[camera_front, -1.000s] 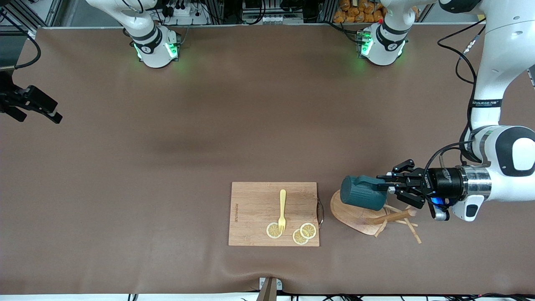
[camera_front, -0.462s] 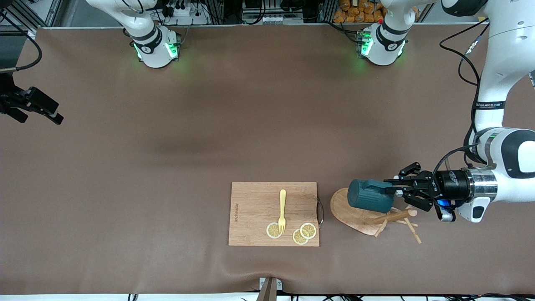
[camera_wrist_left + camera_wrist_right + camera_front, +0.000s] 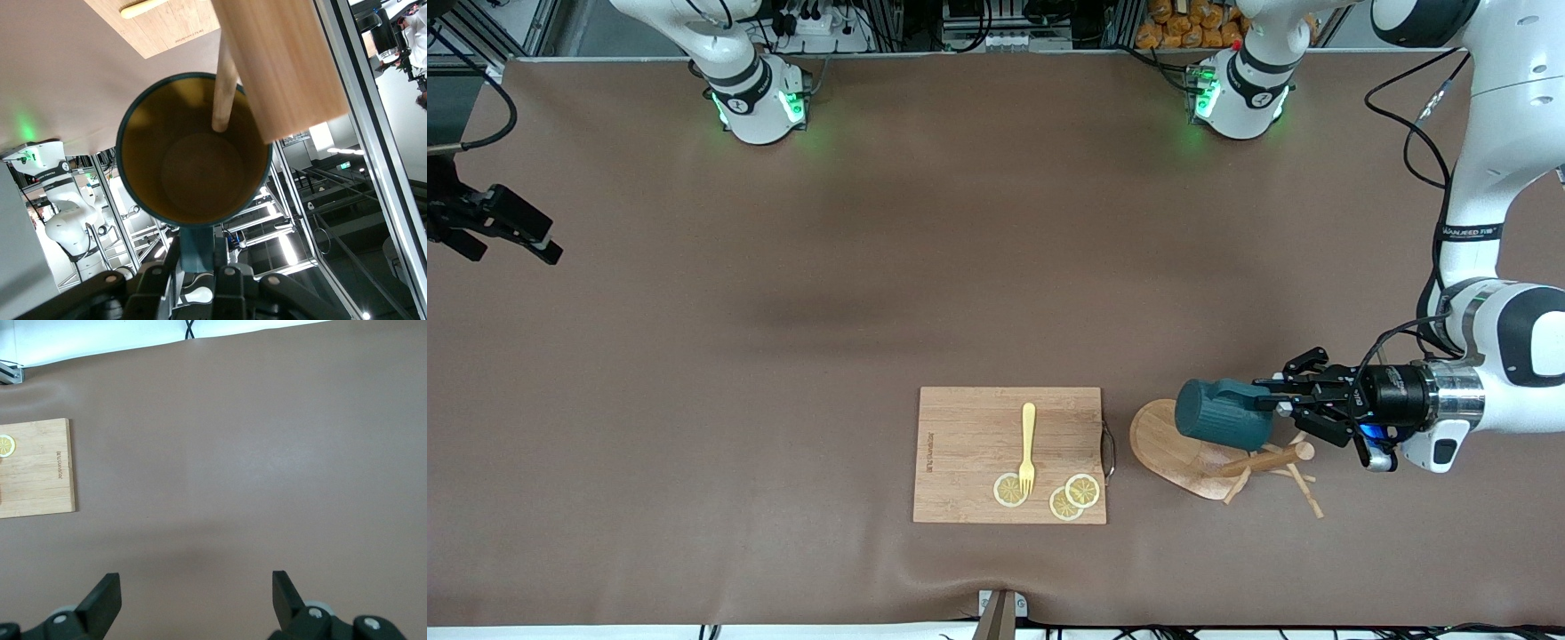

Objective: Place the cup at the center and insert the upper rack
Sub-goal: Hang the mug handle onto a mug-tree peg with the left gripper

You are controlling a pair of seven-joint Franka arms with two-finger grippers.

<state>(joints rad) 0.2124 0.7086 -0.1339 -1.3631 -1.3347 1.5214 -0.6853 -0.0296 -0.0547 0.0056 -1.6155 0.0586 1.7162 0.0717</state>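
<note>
Now the left gripper (image 3: 1267, 407), clamped on the handle of the cup (image 3: 1221, 415), has drifted toward the left arm's end of the table, carrying the cup sideways over the upright rack (image 3: 1214, 456) near the front edge; that looks away from the centre, so placement is not yet done. Meanwhile the right gripper (image 3: 193, 603) waits wide open and empty over bare table (image 3: 871, 267) at its own end.

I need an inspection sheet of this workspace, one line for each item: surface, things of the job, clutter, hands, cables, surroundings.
Surface: brown table mat, wrinkled at the edge nearest the front camera.
Job's things: teal cup held on its side by the handle, over the mug tree, which stands upright beside the cutting board, toward the left arm's end.
Clutter: cutting board with a yellow fork and three lemon slices.
Hands: left hand shut on the cup's handle; right hand open above bare mat, waiting.
Cables: black cables hang along the left arm.
Surroundings: metal frames and equipment along the table's base end.
</note>
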